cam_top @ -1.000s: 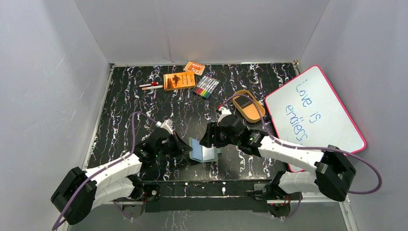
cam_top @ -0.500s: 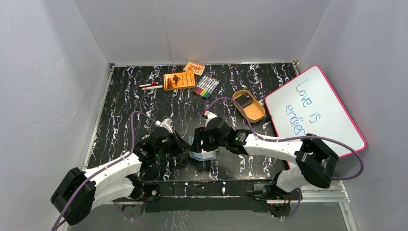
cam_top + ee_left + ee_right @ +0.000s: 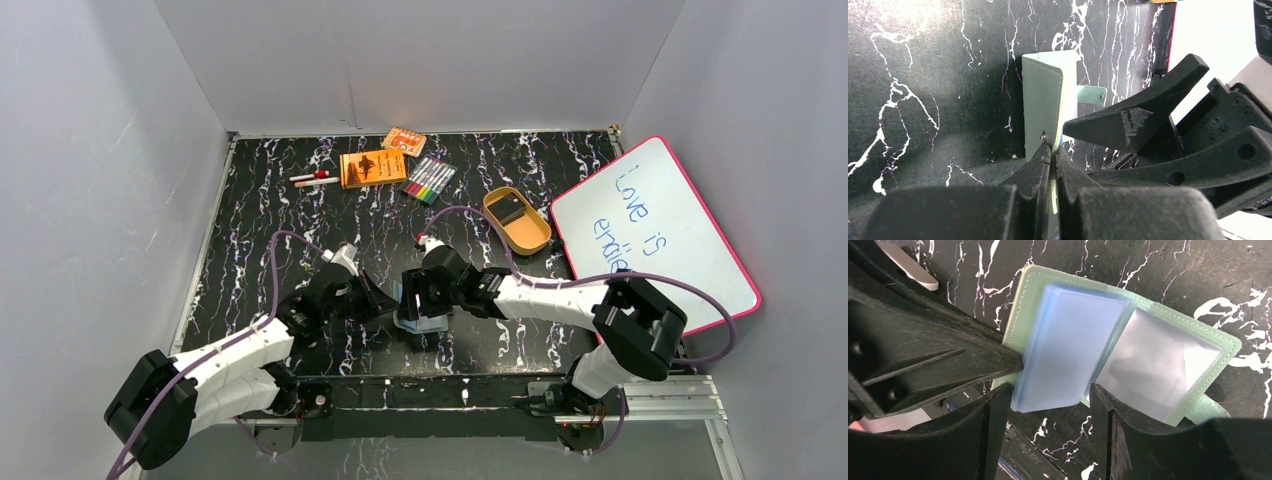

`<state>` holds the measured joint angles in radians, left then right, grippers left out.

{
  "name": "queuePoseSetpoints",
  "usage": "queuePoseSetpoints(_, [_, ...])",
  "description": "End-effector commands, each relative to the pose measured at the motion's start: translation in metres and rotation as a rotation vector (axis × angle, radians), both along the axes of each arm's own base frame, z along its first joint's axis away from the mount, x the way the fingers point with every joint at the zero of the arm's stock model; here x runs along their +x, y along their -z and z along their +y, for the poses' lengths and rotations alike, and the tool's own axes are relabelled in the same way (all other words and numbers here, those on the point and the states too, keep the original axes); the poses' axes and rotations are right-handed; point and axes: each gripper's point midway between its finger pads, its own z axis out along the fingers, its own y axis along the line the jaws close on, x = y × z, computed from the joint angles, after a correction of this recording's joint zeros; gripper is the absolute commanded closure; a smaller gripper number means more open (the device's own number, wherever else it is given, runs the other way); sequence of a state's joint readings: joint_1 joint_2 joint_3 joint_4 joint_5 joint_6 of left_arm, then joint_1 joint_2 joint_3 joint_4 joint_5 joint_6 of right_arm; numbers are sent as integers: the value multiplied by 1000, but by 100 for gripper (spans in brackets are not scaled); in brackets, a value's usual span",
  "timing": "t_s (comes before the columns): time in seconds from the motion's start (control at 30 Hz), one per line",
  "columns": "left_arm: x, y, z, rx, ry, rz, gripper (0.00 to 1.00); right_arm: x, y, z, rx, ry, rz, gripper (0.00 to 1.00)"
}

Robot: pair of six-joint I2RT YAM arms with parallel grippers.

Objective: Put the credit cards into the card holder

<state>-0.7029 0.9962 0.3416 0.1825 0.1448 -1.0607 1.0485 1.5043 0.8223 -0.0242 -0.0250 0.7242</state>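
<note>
pens (image 3: 313,178) lie at the far left of the black marbled table (image 3: 260,250), with a large orange box (image 3: 372,168) just to their right and a smaller orange box (image 3: 403,141) beyond it near the back wall. nearer the front, the left gripper (image 3: 1052,150) reaches in from the left with its jaws pinched tight on the left edge of the card holder (image 3: 1042,107), gripping the sage-green cover so that it stands up off the table. the card holder sits at the near middle of the table, between the two arms, open, with its snap tab (image 3: 1090,94) sticking out on the right side. its pale blue sleeves (image 3: 1073,340) are fanned out over the open cover. the right gripper (image 3: 1048,395) hangs directly over them, jaws spread wide to either side of the sleeve stack, and grips nothing. a pack of coloured markers (image 3: 430,180) lies farther back, right of the large orange box. right of that sits a tan oval tray (image 3: 535,240) with a dark card (image 3: 510,208) lying inside it, well apart from the card holder. at the far right a pink-edged whiteboard (image 3: 680,200) with blue handwriting leans at the table's edge.
</note>
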Motion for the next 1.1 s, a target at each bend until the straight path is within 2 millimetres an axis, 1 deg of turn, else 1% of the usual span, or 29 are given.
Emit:
queuePoseSetpoints(0.0, [7,-24,-5,-47,-8,-51,100,7,-6,8,-5,4,-20,35])
queuePoseSetpoints(0.17, [5,-23,-5,-43,-7,-45,100,14,4,-8,-66,78,-31,43])
queuePoseSetpoints(0.3, [5,-21,-4,-36,-7,-42,100,14,4,-18,-73,114,-40,48])
queuePoseSetpoints(0.37, [5,-20,-3,-32,-10,-42,100,14,4,-24,-73,131,-46,48])
queuePoseSetpoints(0.47, [4,-18,-1,-21,-15,-38,100,12,4,-26,-65,132,-49,47])
queuePoseSetpoints(0.57, [4,-14,0,-15,-15,-33,100,10,3,-25,-45,126,-46,45])
queuePoseSetpoints(0.77, [2,-7,1,0,-13,-18,100,10,-2,-19,-2,115,-46,48])
queuePoseSetpoints(0.83, [1,-3,3,12,-15,-13,100,10,-11,-14,45,110,-61,46])
queuePoseSetpoints(0.97, [1,2,5,30,-17,-9,100,11,-21,-16,86,125,-84,45])
queuePoseSetpoints(1.07, [0,6,7,45,-17,-4,100,10,-26,-18,114,126,-90,40])
